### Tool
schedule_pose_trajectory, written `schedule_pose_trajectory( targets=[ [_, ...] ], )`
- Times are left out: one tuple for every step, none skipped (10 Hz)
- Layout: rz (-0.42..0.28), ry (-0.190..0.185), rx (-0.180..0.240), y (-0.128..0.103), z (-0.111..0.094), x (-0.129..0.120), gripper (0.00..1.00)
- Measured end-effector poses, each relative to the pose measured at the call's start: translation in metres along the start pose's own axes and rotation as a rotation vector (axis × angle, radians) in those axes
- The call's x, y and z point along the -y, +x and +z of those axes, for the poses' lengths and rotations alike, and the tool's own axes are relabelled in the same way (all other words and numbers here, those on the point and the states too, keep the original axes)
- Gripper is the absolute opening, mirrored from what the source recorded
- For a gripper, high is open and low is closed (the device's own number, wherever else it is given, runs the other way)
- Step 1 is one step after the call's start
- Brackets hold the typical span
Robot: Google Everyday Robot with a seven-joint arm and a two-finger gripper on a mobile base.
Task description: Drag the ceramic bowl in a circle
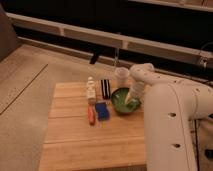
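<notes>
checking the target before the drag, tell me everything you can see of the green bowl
The ceramic bowl is round, shallow, glossy green with a darker rim. It sits upright on the wooden table, with a pale cup just behind it. The hand reaches down at its right side; contact looks likely.

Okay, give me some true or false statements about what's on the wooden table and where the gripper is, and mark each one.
1. The ceramic bowl sits on the wooden table. True.
2. The gripper hangs over the blue object. False: it is at the bowl's picture-right edge; the blue object lies on the bowl's other side.
3. The pale cup stands just beyond the bowl, farther from the camera. True.
4. The white bottle lies inside the bowl. False: it stands on the table, apart from the bowl.
</notes>
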Motion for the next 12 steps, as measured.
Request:
schedule_pose_trajectory(
  targets=[
    [-0.006,0.013,-0.007,0.0,0.003,-0.001,0.47],
    [-0.013,0.02,-0.007,-0.001,0.004,-0.003,0.38],
    [-0.017,0.025,-0.002,-0.001,0.003,-0.005,0.28],
    [-0.019,0.028,0.003,0.0,0.001,-0.008,0.19],
    [-0.023,0.027,0.011,0.003,-0.001,-0.013,0.08],
    [-0.026,0.035,0.019,0.007,-0.005,-0.015,0.01],
    [-0.023,0.044,0.027,0.011,-0.008,-0.014,0.0],
    [-0.016,0.058,0.035,0.016,-0.011,-0.01,0.0],
    [0.003,0.074,0.036,0.021,-0.011,-0.003,0.0],
    [0.029,0.092,0.033,0.025,-0.01,0.008,0.0],
    [0.059,0.108,0.027,0.029,-0.009,0.02,0.0],
    [0.094,0.119,0.021,0.031,-0.008,0.034,0.0]
  ],
)
